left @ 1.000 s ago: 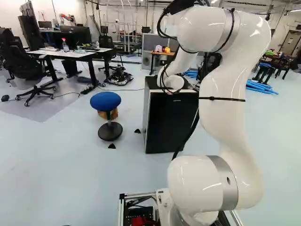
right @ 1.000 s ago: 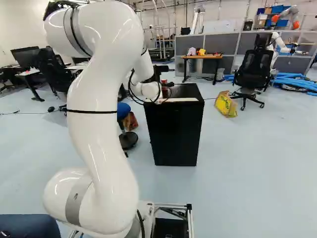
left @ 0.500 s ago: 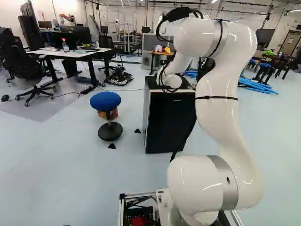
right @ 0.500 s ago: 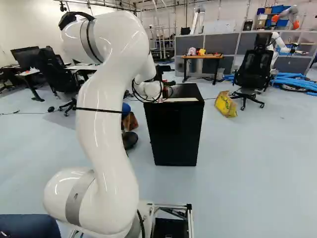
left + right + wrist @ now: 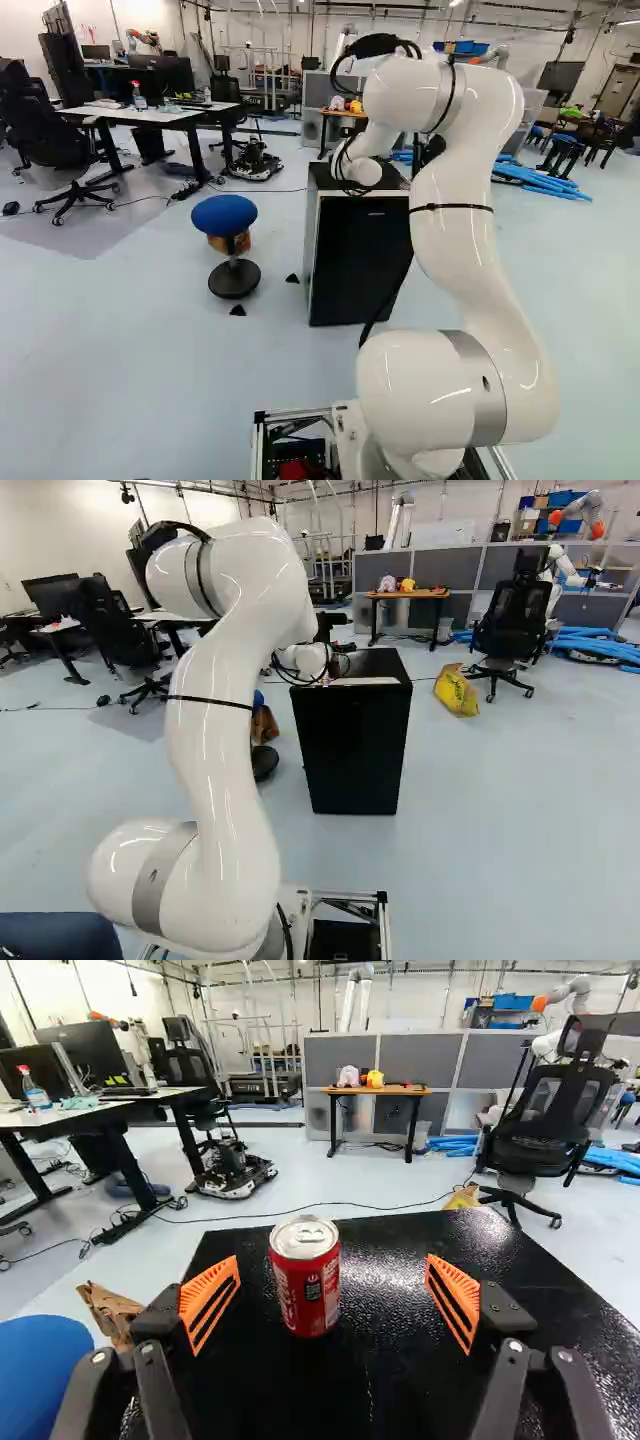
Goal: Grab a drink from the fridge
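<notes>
Two orange pads (image 5: 205, 1282) of the robot's black hand (image 5: 332, 1270) stand spread, apparently so the red-and-silver metal can (image 5: 305, 1285) fits between them before a grip; it stands upright in their gap, untouched, the black, box-shaped fridge (image 5: 350, 745) supporting it.

1. The fridge (image 5: 355, 750) is black, with a shiny, speckled top.
2. One red can (image 5: 306, 1285) stands upright directly on that top, silver lid upward.
3. Under the fridge is the pale blue floor (image 5: 150, 380).
4. Also on this floor: a blue-seated stool (image 5: 224, 212) near the fridge, a yellow bag (image 5: 457, 692), a black office chair (image 5: 515, 625) near the bag, and a thin dark cable (image 5: 300, 1210).
</notes>
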You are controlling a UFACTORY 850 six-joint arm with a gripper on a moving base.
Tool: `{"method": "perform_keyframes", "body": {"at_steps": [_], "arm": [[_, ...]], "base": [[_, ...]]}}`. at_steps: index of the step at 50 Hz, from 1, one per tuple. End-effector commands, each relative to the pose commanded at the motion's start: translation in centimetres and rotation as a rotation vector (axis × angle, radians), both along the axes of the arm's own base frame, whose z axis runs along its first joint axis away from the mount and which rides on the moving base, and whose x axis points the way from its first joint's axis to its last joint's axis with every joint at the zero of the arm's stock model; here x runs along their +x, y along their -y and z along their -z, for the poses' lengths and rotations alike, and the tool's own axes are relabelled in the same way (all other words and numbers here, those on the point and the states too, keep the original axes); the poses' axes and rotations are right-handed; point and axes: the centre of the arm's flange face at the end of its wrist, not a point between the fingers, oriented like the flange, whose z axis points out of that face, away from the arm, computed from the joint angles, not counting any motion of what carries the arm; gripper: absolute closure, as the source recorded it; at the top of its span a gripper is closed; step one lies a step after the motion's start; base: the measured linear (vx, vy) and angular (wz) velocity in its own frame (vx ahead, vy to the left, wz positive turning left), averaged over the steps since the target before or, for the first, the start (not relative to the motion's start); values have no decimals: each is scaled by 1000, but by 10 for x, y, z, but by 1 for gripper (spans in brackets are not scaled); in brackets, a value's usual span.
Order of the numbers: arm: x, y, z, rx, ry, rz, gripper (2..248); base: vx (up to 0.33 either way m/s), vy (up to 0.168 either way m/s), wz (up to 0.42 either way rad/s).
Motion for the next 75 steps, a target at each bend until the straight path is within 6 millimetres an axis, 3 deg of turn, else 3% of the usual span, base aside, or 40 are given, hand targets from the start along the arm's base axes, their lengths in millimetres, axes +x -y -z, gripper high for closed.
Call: {"method": "perform_keyframes", "body": {"at_steps": [24,75], "arm": [[22,2,8,22,-6,24,3],[32,-6,13,47,-20,36,3]], "base": [[0,0,0],[0,0,0]]}}
